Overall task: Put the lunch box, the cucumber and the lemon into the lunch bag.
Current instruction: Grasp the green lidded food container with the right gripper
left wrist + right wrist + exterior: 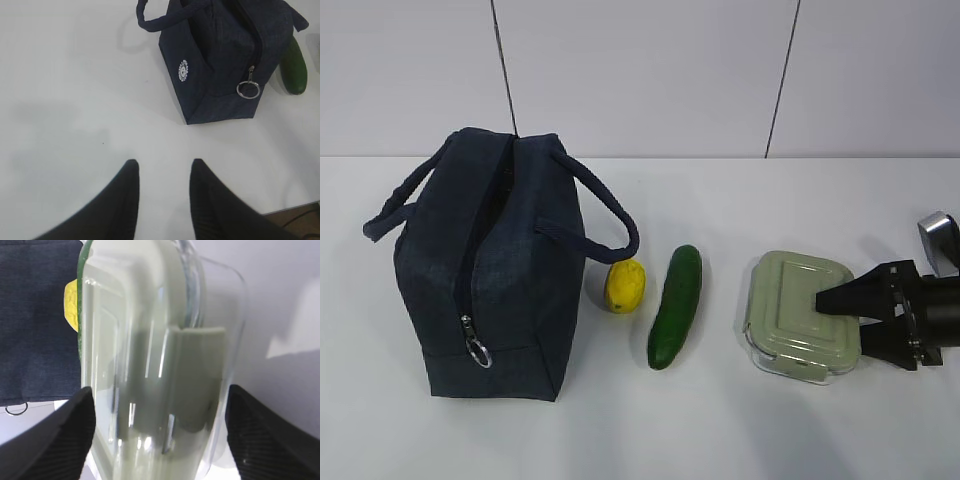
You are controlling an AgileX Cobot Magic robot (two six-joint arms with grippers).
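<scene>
Lunch box (pixel 802 315) sits between right gripper's (pixel 840 318) spread fingers.

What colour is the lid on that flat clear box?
Pale sage green; the flat clear box's lid shows best in the exterior view.

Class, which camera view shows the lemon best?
The exterior view: the whole lemon lies between the lunch bag and the cucumber. The right wrist view shows only a yellow sliver; the left wrist view shows none.
</scene>
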